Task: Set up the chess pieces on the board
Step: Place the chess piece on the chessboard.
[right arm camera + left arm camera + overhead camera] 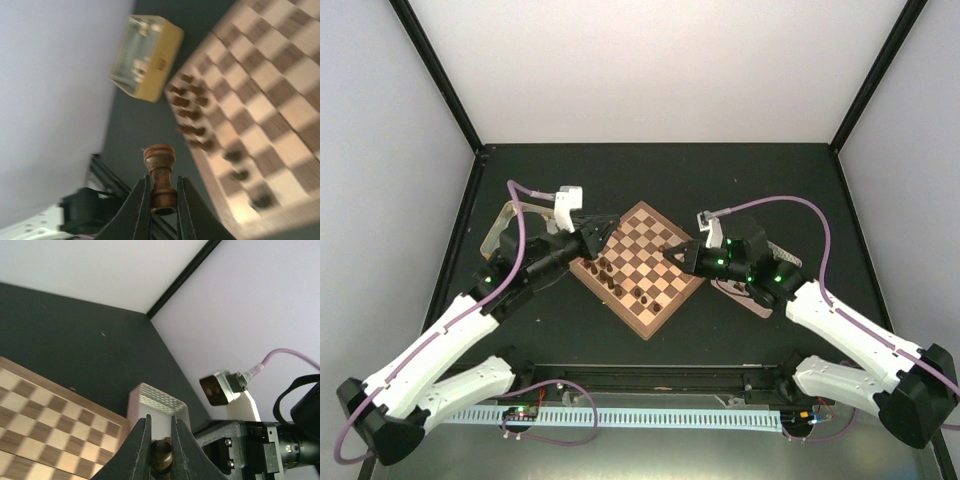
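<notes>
Two tiny pieces, pinched tight.
Bottom middle: right gripper [162, 186] holds a dark piece [159, 159]; left gripper [160, 432] holds another piece [161, 456]. Likely light, hard, slippery: pinch low.

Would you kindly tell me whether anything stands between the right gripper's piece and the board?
Nothing visible does: the right gripper holds a dark chess piece high above the board, and the nearest squares look bare.
</notes>
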You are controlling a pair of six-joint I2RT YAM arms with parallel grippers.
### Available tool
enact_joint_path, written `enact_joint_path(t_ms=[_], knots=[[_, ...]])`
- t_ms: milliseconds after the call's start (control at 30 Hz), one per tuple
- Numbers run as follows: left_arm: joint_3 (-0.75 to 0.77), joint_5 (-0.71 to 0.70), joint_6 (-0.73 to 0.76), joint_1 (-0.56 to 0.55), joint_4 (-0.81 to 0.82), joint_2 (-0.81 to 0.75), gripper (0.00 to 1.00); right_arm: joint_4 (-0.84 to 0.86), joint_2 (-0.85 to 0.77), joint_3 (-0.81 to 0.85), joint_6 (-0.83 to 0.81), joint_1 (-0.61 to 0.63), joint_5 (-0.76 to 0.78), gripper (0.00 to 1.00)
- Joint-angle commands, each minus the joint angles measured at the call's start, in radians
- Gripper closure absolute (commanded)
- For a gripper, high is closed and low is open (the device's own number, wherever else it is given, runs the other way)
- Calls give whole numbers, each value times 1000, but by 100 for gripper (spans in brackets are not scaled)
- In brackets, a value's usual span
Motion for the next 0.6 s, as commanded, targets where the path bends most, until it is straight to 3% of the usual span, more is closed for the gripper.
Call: enact_joint_path(t_ms=[0,233,567], knots=[[16,-105,191,7,-114,-86,98,-351,-26,54,-137,60,181,99],[28,-163,303,7,-179,-213,99,-533,124,222,-196,181,352,99],[-5,-252,433,7,-214,-296,98,-683,518,446,-206,394,432,97]])
